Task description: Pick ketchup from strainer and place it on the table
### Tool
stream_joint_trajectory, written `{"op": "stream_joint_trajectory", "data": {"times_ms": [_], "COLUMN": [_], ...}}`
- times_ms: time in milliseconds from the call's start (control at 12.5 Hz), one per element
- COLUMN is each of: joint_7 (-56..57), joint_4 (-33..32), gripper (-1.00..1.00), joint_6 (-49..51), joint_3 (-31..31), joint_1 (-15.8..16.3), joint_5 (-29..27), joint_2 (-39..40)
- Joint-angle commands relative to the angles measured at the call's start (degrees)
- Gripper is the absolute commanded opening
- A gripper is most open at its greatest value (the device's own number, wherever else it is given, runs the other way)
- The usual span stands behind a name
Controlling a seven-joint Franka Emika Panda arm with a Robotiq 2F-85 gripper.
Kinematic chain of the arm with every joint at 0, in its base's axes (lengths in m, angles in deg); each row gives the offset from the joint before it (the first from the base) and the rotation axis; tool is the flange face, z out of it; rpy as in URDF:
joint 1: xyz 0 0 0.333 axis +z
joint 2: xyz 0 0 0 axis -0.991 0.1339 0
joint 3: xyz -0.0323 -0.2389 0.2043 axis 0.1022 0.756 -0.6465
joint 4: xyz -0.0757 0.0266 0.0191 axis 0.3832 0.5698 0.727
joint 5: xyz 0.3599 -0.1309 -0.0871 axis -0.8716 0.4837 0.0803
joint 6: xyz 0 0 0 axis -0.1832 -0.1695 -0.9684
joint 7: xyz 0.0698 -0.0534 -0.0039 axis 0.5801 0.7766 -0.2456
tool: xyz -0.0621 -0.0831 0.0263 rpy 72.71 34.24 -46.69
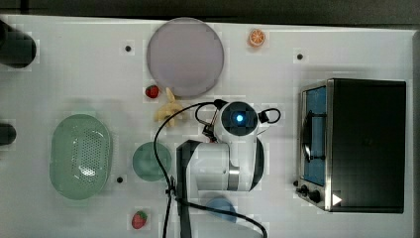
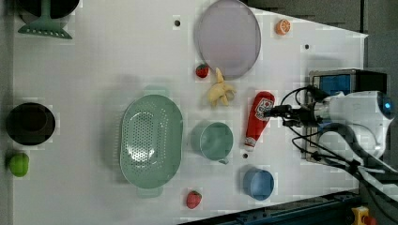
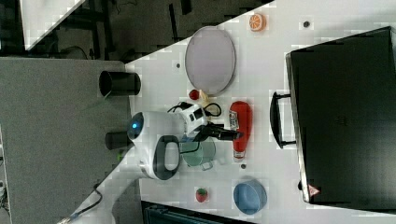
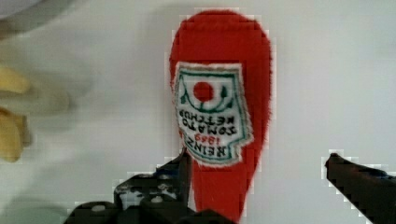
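Ketchup (image 2: pixel 257 121) lay flat on desk (image 2: pixel 94 84), right of strainer (image 2: pixel 151 140) in left view. Fingers (image 4: pixel 254 175) stood open astride it, not gripping. Best lift straight up w/o nudging bottle.

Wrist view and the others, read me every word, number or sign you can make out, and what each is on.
"HEINZ", "1869", "TOMATO KETCHUP": upside down on the white label of the red squeeze ketchup bottle.
White triangle sign, no readable text: corner of the black toaster oven.
Nothing else is readable.
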Motion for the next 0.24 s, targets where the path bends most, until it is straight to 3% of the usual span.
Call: {"op": "stream_joint_trajectory", "data": {"times_ms": [80,240], "joint_7": [-9.2,-16.4], "joint_4": [9.9,17.2], "gripper": [1.0,1.0], "joint_6": [8.8,20.6], "joint_3": [-1.2,-1.4], "joint_1": [-0.1,-0.1], "joint_5": [0.2,0.2], "joint_2": [-8.3,-10.1]}}
